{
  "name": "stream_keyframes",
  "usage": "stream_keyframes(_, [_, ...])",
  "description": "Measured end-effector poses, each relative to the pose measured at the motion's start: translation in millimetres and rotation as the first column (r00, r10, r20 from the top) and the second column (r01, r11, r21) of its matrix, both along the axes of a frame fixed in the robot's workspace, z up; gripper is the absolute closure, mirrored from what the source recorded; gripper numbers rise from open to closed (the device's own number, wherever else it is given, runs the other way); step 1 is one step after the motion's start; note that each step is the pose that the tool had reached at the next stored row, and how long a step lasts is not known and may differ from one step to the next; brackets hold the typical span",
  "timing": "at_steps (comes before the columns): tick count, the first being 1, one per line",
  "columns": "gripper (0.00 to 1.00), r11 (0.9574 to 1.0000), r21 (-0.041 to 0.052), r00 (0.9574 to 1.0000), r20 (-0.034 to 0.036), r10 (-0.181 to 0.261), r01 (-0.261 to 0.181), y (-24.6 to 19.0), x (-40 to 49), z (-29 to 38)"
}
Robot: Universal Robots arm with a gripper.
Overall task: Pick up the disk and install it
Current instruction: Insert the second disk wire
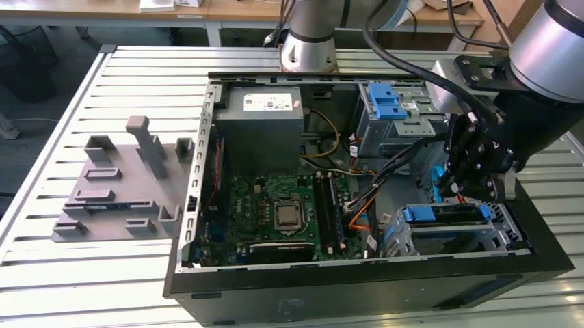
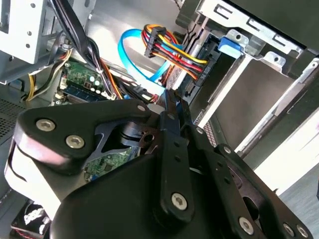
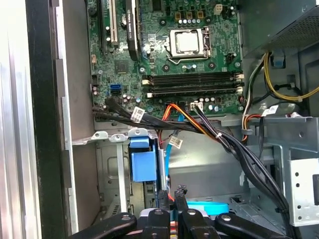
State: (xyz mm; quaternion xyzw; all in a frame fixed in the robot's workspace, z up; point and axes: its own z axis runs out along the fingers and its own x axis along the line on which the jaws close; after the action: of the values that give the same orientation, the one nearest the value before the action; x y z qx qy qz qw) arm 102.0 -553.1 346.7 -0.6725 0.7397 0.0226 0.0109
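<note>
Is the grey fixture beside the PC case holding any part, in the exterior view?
Yes. The grey fixture sits on the slatted table, a thin memory stick resting in its long slot.

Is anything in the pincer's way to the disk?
The black metal pincer points at a red, yellow and black wire bundle and a light blue flat cable. The disk itself sits in the drive cage with blue tabs.
</note>
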Motion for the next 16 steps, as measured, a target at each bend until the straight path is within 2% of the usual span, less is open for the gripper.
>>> stream_keyframes(3, [0.84,1.0,-0.0002,1.0,0.0,0.0,0.0,-1.2,0.0,-1.0])
stream_keyframes(6, [0.84,1.0,-0.0002,1.0,0.0,0.0,0.0,-7.3,-0.1,-2.8])
stream_keyframes(8, [0.84,1.0,-0.0001,1.0,0.0,0.0,0.0,-9.6,-0.1,-3.8])
stream_keyframes(16, [0.84,1.0,-0.0003,1.0,0.0,0.0,0.0,-11.4,1.2,-6.8])
